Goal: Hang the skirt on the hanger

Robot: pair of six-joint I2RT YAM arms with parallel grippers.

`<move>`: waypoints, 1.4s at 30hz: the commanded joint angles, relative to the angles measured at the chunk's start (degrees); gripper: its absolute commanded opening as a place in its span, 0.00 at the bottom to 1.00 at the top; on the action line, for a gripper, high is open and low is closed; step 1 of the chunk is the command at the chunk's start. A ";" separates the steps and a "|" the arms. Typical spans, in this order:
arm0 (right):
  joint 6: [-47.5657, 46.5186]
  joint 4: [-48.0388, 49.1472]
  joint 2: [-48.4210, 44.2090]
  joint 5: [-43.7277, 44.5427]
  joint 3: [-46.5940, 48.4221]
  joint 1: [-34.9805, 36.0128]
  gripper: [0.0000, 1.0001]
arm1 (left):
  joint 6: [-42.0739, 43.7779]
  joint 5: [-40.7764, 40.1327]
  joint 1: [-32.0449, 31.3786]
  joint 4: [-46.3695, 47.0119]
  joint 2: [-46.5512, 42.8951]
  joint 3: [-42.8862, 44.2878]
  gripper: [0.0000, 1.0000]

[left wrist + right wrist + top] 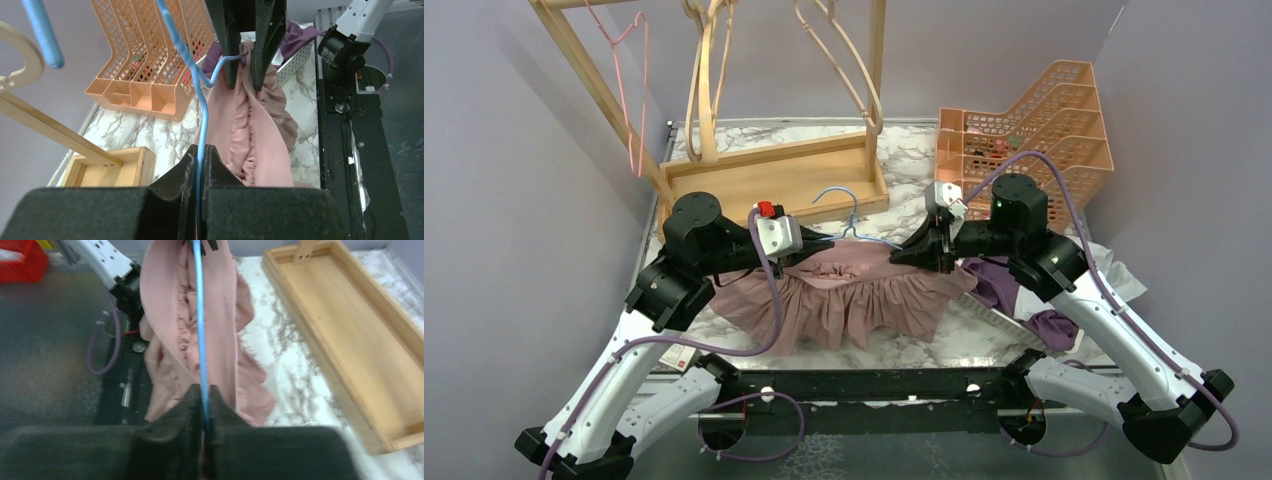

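A dusty-pink ruffled skirt (pixel 854 300) hangs between my two grippers above the marble table, its hem spread toward the near edge. A thin blue wire hanger (pixel 852 215) runs along its waistband, hook pointing up and back. My left gripper (pixel 816 241) is shut on the hanger's left end (pixel 202 150). My right gripper (pixel 906 250) is shut on the hanger's right end (pixel 202 385), with the skirt (pixel 220 315) draped on both sides of the wire. In the left wrist view the skirt (pixel 260 140) hangs beside the blue wire.
A wooden rack (pixel 774 175) with wooden hangers and a pink wire hanger (pixel 629 90) stands at the back left. An orange mesh organizer (pixel 1024 130) stands at the back right. Purple and white clothes (pixel 1044 300) lie under my right arm.
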 commanded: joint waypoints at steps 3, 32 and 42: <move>6.73 3.36 -3.53 8.84 -1.74 -0.11 0.01 | -3.10 -3.71 0.28 7.22 -0.73 -0.42 0.10; 22.03 5.54 -4.75 59.00 2.36 -0.11 0.01 | -36.17 -42.27 0.28 19.18 20.92 23.12 0.56; 19.92 4.78 2.68 48.94 15.39 -0.04 0.01 | -35.94 -49.89 0.33 20.89 25.46 26.31 0.57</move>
